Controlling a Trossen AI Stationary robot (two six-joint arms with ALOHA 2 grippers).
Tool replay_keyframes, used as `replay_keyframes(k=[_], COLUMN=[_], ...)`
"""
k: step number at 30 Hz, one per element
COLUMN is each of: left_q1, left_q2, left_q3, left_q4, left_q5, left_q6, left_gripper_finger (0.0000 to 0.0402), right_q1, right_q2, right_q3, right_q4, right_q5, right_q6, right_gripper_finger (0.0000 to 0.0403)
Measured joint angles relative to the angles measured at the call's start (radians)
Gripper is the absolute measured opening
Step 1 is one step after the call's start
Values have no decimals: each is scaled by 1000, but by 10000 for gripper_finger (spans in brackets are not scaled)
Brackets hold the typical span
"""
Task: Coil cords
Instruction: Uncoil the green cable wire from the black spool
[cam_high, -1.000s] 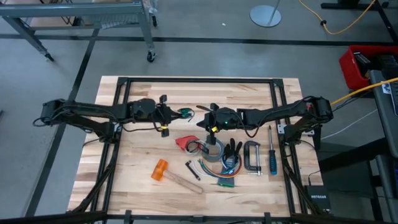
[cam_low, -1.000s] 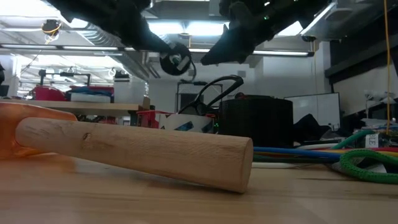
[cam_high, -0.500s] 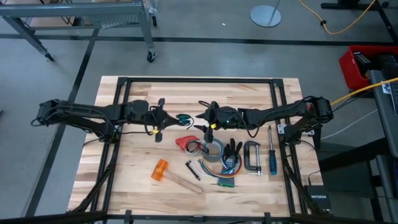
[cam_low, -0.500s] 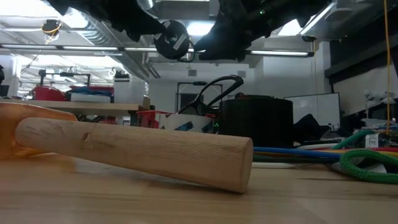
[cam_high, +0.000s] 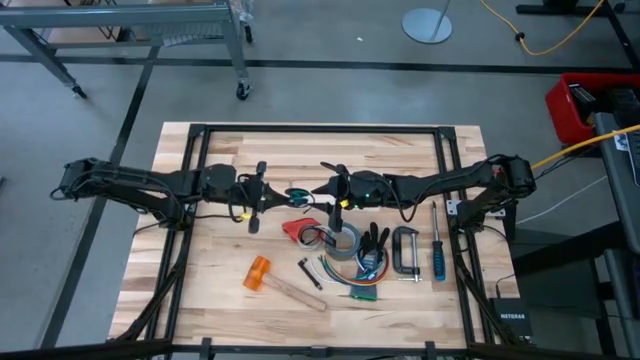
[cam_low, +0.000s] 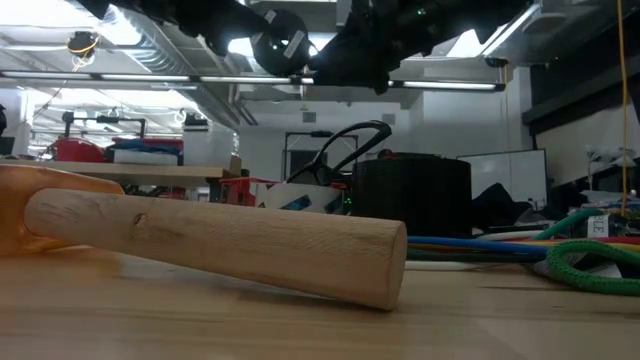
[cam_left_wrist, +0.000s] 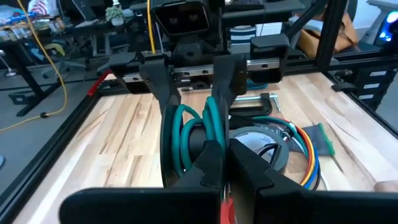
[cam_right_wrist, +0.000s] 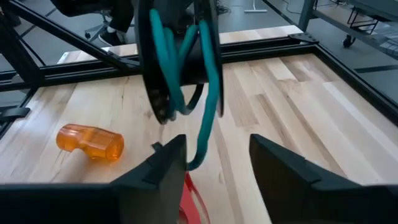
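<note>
The cord hung as a few teal-green loops above the middle of the table, between the two grippers. From above it was hard to make out: only a small green and dark knot showed in the gap between the arms. The left wrist view gave it best, the loops standing upright just past the left gripper, whose fingers were pressed together on the cord. The right wrist view showed the same coil from the other side, hanging in front of the dark left arm, with a loose strand dropping down towards the right gripper. That gripper's fingers stood apart, and the strand hung between them; whether it touched either finger could not be told. The cord's end piece could not be picked out in any view.

In the low view both arms were cut off at the upper edge, and the cord did not show; the hammer filled the foreground. The high view and the right wrist view showed the hammer lying well clear of the coil.
</note>
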Motion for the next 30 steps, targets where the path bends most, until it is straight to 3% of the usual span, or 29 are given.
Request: replay_keyframes(k=[10, 15, 21, 30], left_q1=[-1, 1, 0, 0], left_q2=[0, 0, 0, 14], left_q3=[0, 0, 0, 0], left_q4=[-18, -37, -92, -20], left_q5=[-1, -1, 6, 170], left_q6=[-4, -10, -68, -82], left_gripper_finger=[1, 1, 1, 1], right_q1=[0, 0, 0, -3], right_q2=[0, 0, 0, 6], right_q3=[0, 6, 97, 229], right_q4=[-1, -7, -19, -145], right_q5=[-1, -4, -62, -15], right_q6=[-10, -27, -196, -441], right_gripper_finger=[15, 21, 13, 10])
